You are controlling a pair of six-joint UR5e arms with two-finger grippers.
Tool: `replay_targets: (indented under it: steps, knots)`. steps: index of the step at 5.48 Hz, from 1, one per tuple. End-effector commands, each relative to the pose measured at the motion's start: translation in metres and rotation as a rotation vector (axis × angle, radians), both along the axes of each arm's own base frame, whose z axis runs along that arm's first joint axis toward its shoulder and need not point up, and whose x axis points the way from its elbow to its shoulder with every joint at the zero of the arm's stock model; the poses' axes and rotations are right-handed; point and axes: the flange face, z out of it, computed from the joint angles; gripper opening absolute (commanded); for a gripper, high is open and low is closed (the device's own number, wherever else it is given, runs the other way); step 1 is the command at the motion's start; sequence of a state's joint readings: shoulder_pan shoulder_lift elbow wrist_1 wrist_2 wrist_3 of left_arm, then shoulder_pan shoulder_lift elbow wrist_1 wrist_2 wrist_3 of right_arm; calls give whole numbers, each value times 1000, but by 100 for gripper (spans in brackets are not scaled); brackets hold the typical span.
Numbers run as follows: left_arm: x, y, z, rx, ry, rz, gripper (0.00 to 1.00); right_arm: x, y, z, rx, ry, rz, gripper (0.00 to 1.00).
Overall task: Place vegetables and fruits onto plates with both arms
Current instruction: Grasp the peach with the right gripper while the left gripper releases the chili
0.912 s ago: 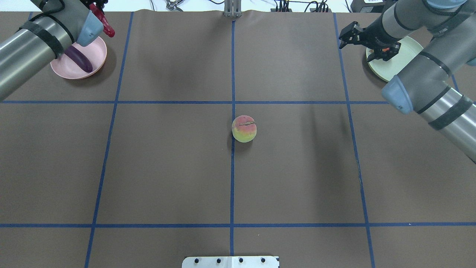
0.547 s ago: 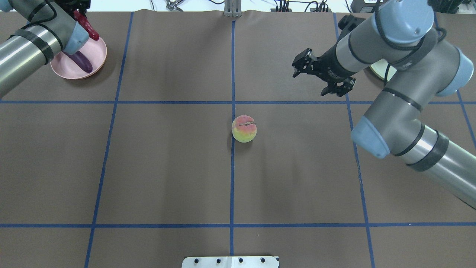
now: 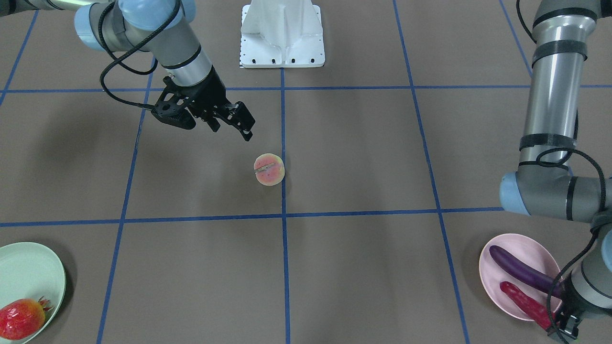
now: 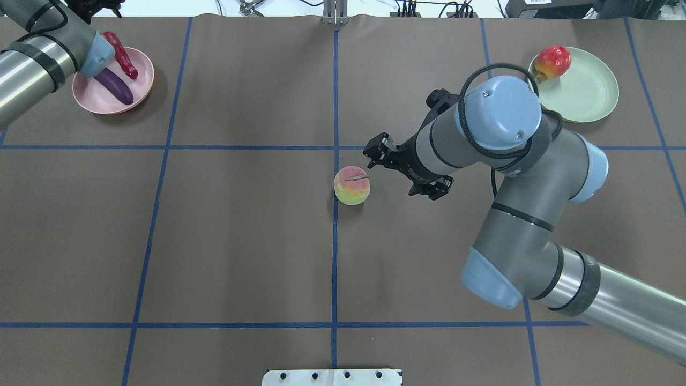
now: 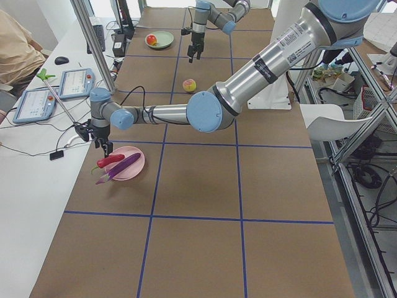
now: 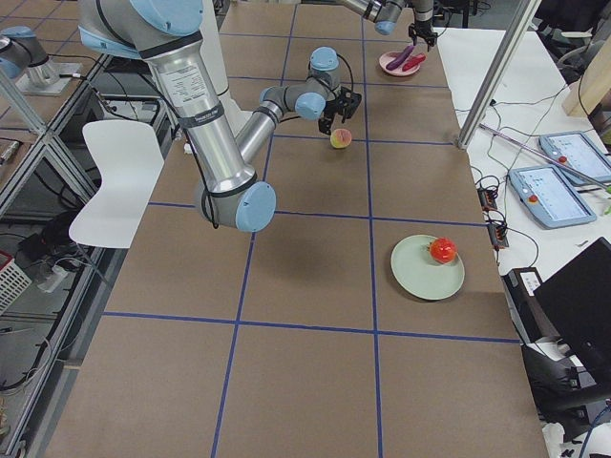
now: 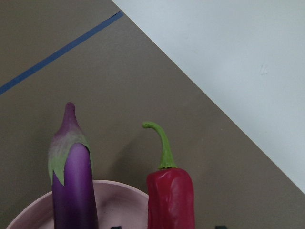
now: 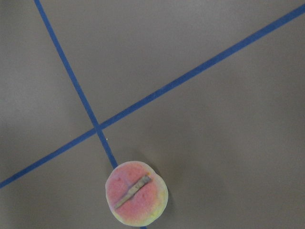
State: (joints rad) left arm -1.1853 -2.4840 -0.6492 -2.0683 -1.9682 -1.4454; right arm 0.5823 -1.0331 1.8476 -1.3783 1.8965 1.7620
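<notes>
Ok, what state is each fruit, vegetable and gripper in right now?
round pink-yellow peach, loose on the table
red-orange crowned fruit, on the mint green plate
glossy purple eggplant, on the pale pink plate
red chili pepper, on the same plate
right gripper, open, empty, near the peach
left gripper, open, above the chili

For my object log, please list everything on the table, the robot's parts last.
peach: one, pink-yellow, centre of table
red fruit: one, red-orange, on green plate
green plate: one, mint, robot's far right
pink plate: one, pink, robot's far left
eggplant: one, purple, on pink plate
chili: one, red, beside eggplant on pink plate
tape lines: several, blue, grid on table
left gripper: one, black, open, over chili
right gripper: one, black, open, beside peach, apart
</notes>
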Motion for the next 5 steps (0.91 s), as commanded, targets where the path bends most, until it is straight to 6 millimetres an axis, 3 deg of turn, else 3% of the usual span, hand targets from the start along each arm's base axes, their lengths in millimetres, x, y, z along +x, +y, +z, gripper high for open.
replay_targets:
  steps: [1,2,4,5]
  knots:
    - [-10,7,-67,-44,75,23,100,-55,5,-12,-45,23,69,100]
    - [-12,21,-59,-39,78,27,100,-86,-19,-25,-159,18,219,100]
    - [-8,31,-64,-21,96,45,100,-102,-32,-11,-222,44,300,100]
    - [-3,48,-96,-26,203,107,100,-109,-36,-12,-225,54,303,100]
